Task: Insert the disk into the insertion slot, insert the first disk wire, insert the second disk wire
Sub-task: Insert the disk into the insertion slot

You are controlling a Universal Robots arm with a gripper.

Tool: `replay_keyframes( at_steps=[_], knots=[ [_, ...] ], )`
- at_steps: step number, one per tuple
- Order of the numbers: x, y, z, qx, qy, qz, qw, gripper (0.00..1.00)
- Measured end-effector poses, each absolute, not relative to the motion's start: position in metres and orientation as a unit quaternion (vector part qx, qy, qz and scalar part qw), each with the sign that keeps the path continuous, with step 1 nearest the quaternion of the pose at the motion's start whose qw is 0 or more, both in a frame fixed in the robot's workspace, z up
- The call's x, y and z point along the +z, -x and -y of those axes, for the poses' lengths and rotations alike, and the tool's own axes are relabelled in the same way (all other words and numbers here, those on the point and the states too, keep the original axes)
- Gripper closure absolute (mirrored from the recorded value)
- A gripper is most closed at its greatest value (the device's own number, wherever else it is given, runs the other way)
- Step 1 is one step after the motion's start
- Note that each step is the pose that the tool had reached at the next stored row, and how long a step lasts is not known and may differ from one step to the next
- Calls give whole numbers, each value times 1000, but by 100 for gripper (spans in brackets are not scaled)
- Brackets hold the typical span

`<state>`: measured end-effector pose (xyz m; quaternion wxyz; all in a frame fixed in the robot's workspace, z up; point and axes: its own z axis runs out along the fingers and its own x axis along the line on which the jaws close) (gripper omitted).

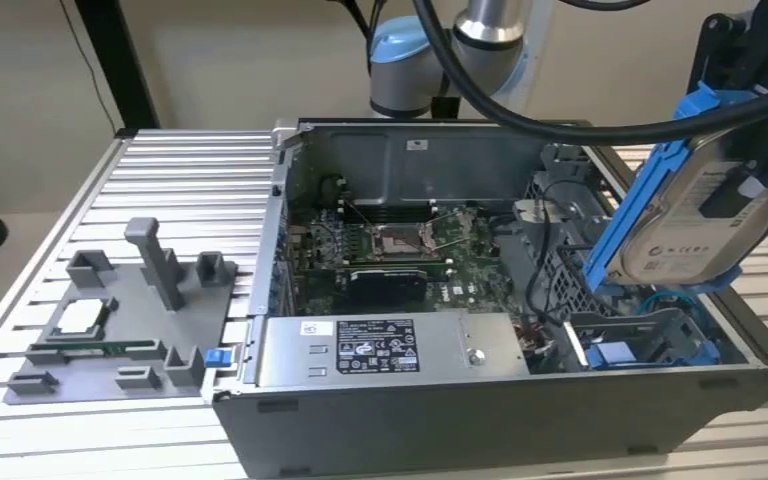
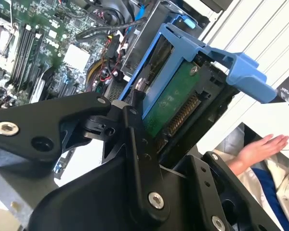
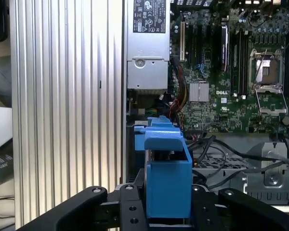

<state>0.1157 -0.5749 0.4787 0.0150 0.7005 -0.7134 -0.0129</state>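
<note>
Exterior view: jaws grip flat blue-framed disk [image 1: 679, 236].

The disk [image 1: 684, 235] is silver metal in smooth blue plastic, the table [image 1: 184, 170] ribbed metal.

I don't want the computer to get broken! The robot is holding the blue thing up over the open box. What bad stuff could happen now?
1. The disk hangs tilted in the fingers above the open case; going down crooked, it might jam on the edge of the drive bay.
2. Loose black cables lie by the bay and could get pinched.
3. A person's hand looks near the held disk and might get bumped.
</note>
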Motion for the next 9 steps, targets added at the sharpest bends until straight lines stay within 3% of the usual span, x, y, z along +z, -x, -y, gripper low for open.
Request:
replay_keyframes(
  at_steps=[9],
  knots=[
    [476, -116, 575, -13, -701, 713, 15, 100]
  ],
)
